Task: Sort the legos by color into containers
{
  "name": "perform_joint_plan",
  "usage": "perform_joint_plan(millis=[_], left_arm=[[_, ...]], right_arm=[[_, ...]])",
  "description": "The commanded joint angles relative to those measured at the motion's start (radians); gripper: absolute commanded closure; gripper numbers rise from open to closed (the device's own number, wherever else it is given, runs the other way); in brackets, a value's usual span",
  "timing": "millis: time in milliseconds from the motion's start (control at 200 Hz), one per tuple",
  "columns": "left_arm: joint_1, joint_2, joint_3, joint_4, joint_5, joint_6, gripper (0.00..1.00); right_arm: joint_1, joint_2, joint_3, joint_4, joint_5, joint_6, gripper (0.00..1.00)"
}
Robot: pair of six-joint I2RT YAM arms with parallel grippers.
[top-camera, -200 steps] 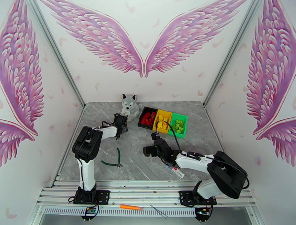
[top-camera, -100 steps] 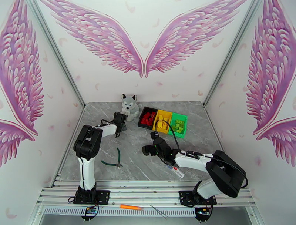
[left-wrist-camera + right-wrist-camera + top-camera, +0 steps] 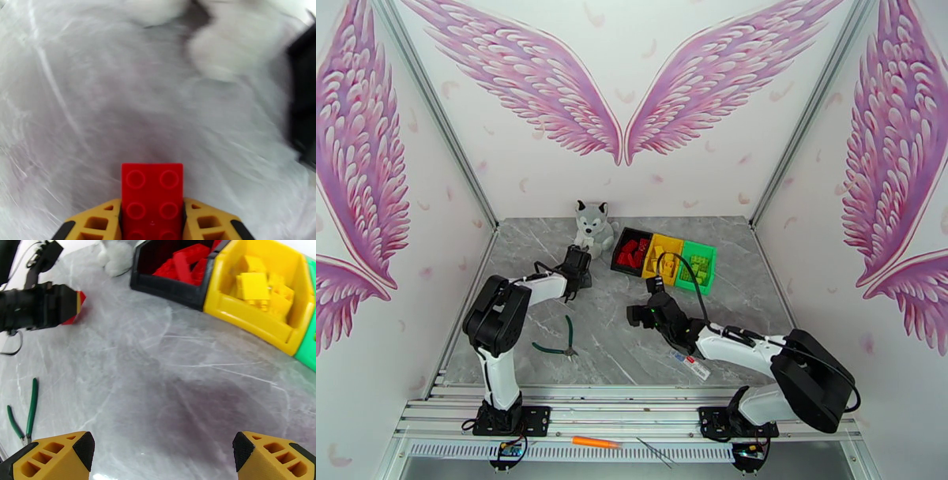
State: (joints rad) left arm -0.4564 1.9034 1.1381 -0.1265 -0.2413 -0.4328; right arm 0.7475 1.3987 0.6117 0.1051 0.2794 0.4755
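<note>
At the far centre of the table, top external view, the black bin, yellow bin and green bin stand side by side, holding red legos, yellow legos and green legos. A plush husky sits just to their left, with the left tool near it. The right tool, spread wide, hovers before the yellow bin. Pliers lie nearer the arms.

Left wrist view: the left tool is pinching a red lego between its orange fingers.

Right wrist view: the right tool's tips stand far apart over bare table. The left tool with its red lego is at upper left.
</note>
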Motion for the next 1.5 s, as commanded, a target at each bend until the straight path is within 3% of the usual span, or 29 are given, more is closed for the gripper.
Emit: perform_joint_plan(millis=[0, 240, 785, 850, 895, 950, 1055, 1330, 1495], left_arm=[[-0.053, -0.073, 0.026, 0.006, 0.049, 0.052, 0.75], [-0.111, -0.010, 0.231, -0.017, 0.112, 0.108, 0.75], [-0.113, 0.405, 0.801, -0.134, 0.205, 0.140, 0.71], [-0.113, 0.429, 0.836, -0.135, 0.203, 0.133, 0.63], [-0.114, 0.434, 0.846, -0.134, 0.192, 0.130, 0.46], [-0.117, 0.422, 0.840, -0.131, 0.170, 0.125, 0.24], [-0.132, 0.344, 0.757, -0.083, 0.135, 0.133, 0.02], [-0.172, 0.061, 0.422, 0.069, 0.060, 0.158, 0.01], [-0.182, -0.162, 0.166, 0.232, 0.011, 0.150, 0.01]], right_arm=[[-0.023, -0.048, -0.037, -0.037, 0.059, 0.034, 0.01], [-0.042, -0.137, -0.109, -0.041, 0.077, 0.073, 0.01], [-0.043, -0.249, -0.131, -0.122, 0.129, 0.075, 0.01], [-0.043, -0.247, -0.131, -0.120, 0.127, 0.079, 0.01], [-0.043, -0.247, -0.130, -0.119, 0.120, 0.078, 0.01], [-0.044, -0.251, -0.129, -0.122, 0.108, 0.081, 0.01], [-0.043, -0.263, -0.135, -0.115, 0.084, 0.079, 0.01], [-0.043, -0.254, -0.088, -0.134, 0.069, 0.081, 0.01], [-0.044, -0.328, -0.070, -0.181, 0.148, 0.115, 0.01]])
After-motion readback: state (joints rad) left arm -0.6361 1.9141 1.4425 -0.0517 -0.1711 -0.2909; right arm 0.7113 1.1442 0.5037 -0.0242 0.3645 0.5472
